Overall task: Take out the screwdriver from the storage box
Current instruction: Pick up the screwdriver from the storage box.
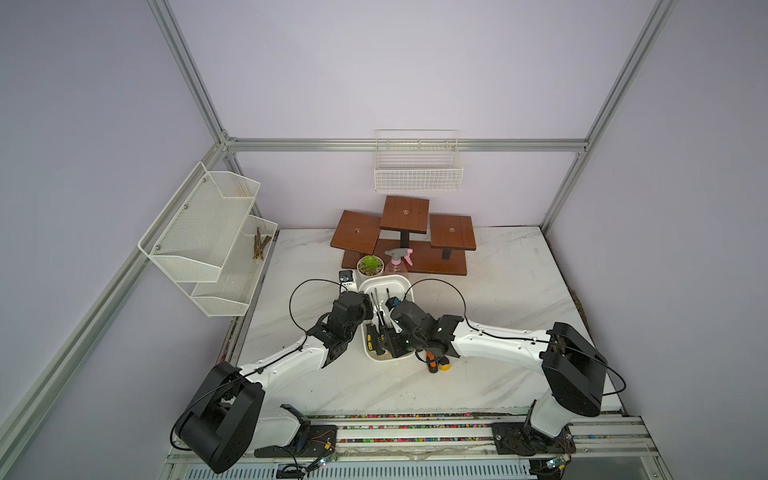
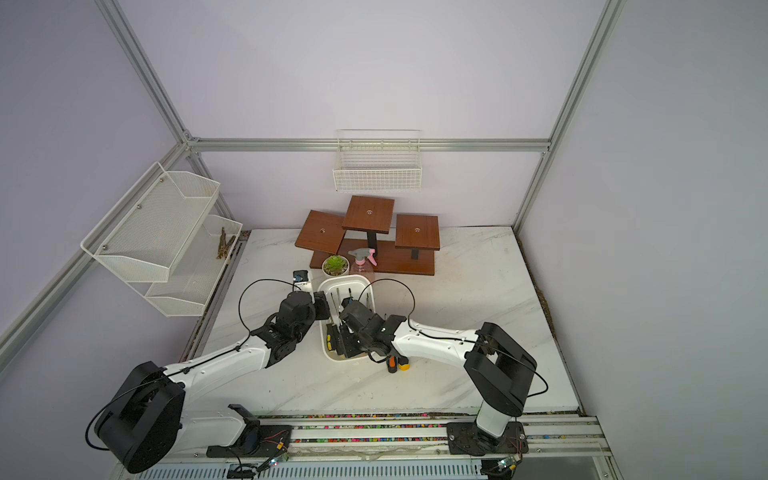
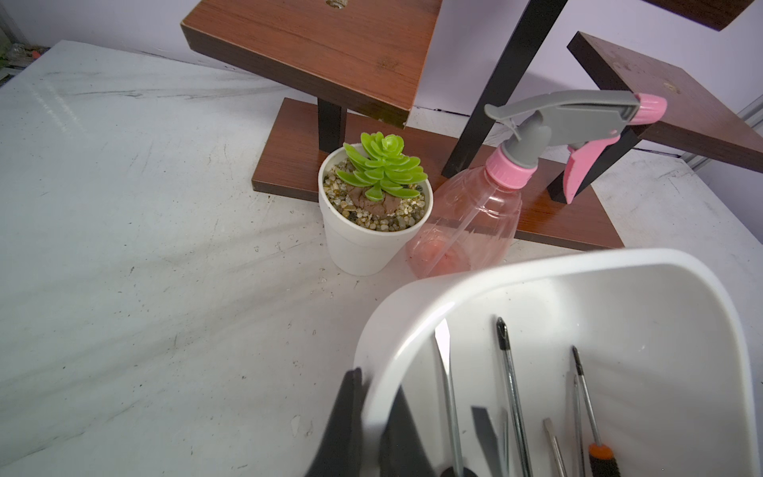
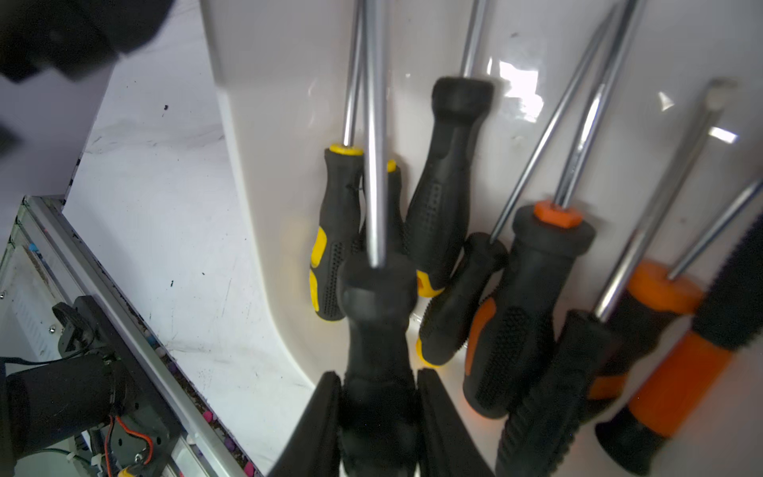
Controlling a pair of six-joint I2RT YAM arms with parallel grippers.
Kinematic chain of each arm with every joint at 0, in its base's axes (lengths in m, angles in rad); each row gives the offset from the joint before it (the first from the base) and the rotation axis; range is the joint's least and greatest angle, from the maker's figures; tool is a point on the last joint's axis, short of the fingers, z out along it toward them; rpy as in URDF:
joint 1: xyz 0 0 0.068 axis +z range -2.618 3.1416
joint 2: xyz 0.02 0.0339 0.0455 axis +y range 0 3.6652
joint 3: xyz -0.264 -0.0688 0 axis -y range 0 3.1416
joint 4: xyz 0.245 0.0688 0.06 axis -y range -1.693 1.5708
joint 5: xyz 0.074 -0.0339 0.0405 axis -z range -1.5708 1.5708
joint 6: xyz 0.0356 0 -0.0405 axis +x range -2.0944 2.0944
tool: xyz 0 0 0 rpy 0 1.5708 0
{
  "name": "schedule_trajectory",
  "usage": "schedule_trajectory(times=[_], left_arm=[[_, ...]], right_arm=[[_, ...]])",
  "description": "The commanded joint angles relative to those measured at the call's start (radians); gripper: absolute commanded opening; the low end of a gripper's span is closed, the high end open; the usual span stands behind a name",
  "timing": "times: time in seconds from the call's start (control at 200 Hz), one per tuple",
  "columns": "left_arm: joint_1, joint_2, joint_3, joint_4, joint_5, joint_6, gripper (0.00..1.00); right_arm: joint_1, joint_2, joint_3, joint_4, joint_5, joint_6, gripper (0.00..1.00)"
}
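We have the right jaws on a black screwdriver [image 4: 377,314] and the left jaws gripping the storage box [image 1: 401,286].
The storage box sits mid-tabletop [image 1: 498,282], just in front of the potted succulent [image 3: 380,169] and the pink spray bottle [image 3: 475,214]. The left arm [image 1: 286,365] reaches its side, and the left jaws are clamped on the box wall, one outside, one inside. The right arm [image 1: 494,343] comes in over the box's near end, and the right jaws are closed on the screwdriver's black handle, shaft pointing toward the far end. It lies within the box, over the other screwdrivers [image 4: 532,305]; whether it touches them we cannot tell. Two loose screwdrivers [image 1: 436,365] lie on the tabletop just beside the box's near right corner.
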Motion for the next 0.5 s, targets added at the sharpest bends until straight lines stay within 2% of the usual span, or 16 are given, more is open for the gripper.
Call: schedule_trajectory(times=[0.0,0.495], left_arm=[[-0.009,0.005,0.008,0.014,0.009,-0.002,0.0],[-0.009,-0.002,-0.001,0.024,0.011,-0.002,0.0]], right_arm=[[-0.004,-0.093,-0.033,0.001,0.044,0.023,0.0],[-0.045,-0.397,-0.178,-0.148,0.188,0.036,0.0]])
